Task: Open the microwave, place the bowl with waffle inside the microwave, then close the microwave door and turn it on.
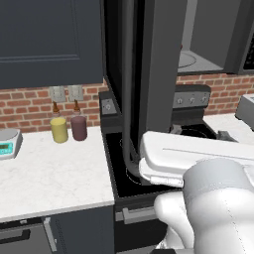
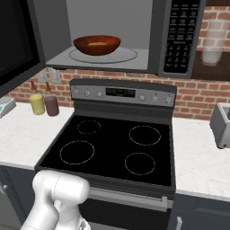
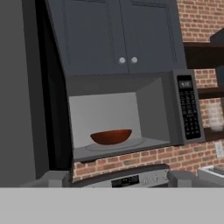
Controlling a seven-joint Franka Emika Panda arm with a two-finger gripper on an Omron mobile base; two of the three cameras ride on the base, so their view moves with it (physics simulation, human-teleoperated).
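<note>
The microwave (image 2: 179, 40) hangs above the stove with its pale inside showing. The reddish-brown bowl (image 2: 97, 45) sits on the round turntable plate, with a pale waffle just visible in it; the hand view shows the bowl (image 3: 111, 136) from further back. The microwave door (image 3: 22, 87) is swung wide open to the left, seen as a dark panel (image 1: 163, 74) and at the picture's left edge (image 2: 13, 40). My gripper (image 3: 117, 179) is open with nothing between its fingers. It hangs back from the microwave's opening, level with the stove's back panel and beside the open door.
The black-topped stove (image 2: 112, 148) lies under the microwave. A yellow bottle (image 1: 59, 129) and a purple bottle (image 1: 79, 127) stand by the brick wall on the left counter, with a small scale (image 1: 7, 143) further left. A grey toaster (image 2: 221, 123) stands on the right counter.
</note>
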